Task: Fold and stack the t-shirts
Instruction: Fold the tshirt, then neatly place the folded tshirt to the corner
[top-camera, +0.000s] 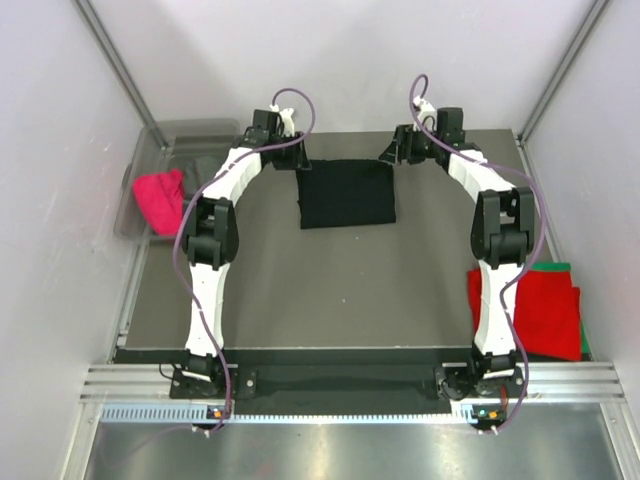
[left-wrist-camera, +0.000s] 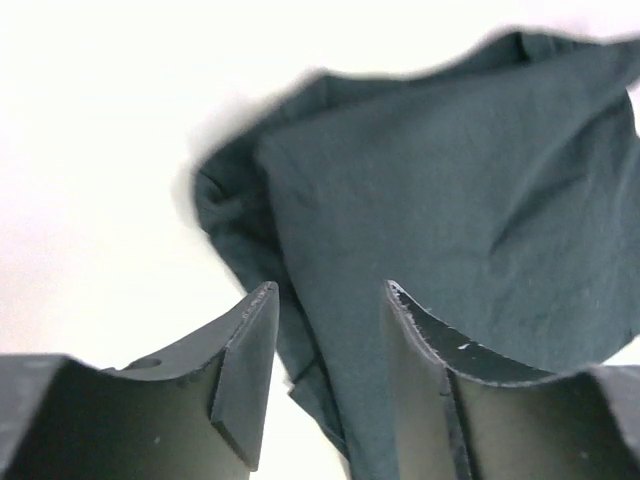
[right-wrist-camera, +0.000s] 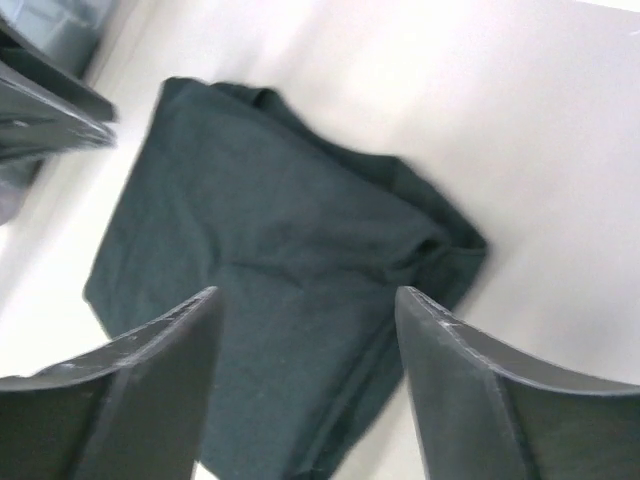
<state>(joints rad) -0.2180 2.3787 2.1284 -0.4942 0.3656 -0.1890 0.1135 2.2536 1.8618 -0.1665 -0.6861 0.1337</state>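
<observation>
Step in hand: folding the black t-shirt (top-camera: 347, 192). It lies as a neat rectangle at the far middle of the tabletop (top-camera: 330, 290), so judged from how it lies, this fold looks done and the stack move is up.

Left gripper (top-camera: 290, 150) hangs at the shirt's far left corner, its fingers (left-wrist-camera: 245, 340) apart. Dark cloth shows below the gap, nothing pinched. Right gripper (top-camera: 393, 150) hangs at the far right corner, fingers (right-wrist-camera: 170, 350) also spread wide, with the shirt flat under them and not touched.

Both arms are reached far out, elbows bent up mid-table, wrists tipped down toward the far edge, roughly mirrored.

Other shirts: the red t-shirt (top-camera: 545, 310) sits at the right edge near the near corner, on top of a green t-shirt (top-camera: 550, 267) of which only a strip shows. That reads as the stack. The pink t-shirt (top-camera: 160, 195) is in the tub (top-camera: 150, 140) at the far left corner, with some grey cloth beside it, too dim to call.

Next, likely: you drop both sets of fingers onto the far corners or sides, pinch all layers together, and carry the rectangle to the red pile without letting it open. The wrist views show a loose rumpled corner on each side, so grab past that. The pink one is not yet folded.
</observation>
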